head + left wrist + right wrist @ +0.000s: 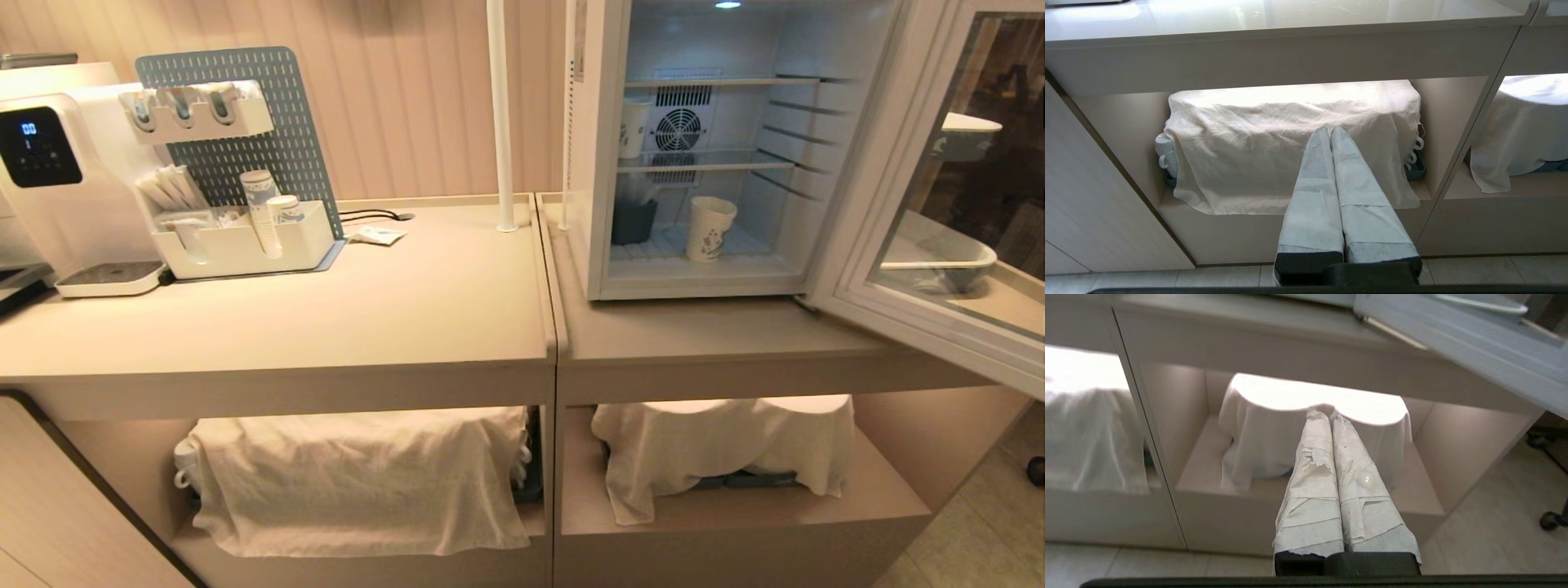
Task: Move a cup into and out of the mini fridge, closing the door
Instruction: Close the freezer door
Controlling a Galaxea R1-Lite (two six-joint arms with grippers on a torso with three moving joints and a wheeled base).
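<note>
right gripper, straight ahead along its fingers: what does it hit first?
Most likely the white cloth draped over items on the lower shelf; the shut right gripper points at its upper edge. Depth is unclear.

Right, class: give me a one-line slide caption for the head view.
Mini fridge on the counter, door swung wide open, a paper cup standing on its floor.

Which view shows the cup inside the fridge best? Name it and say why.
Head view: the cup stands upright on the floor of the mini fridge, seen through the open door. Neither wrist view shows the cup; the right wrist view catches only the door's frame edge.
</note>
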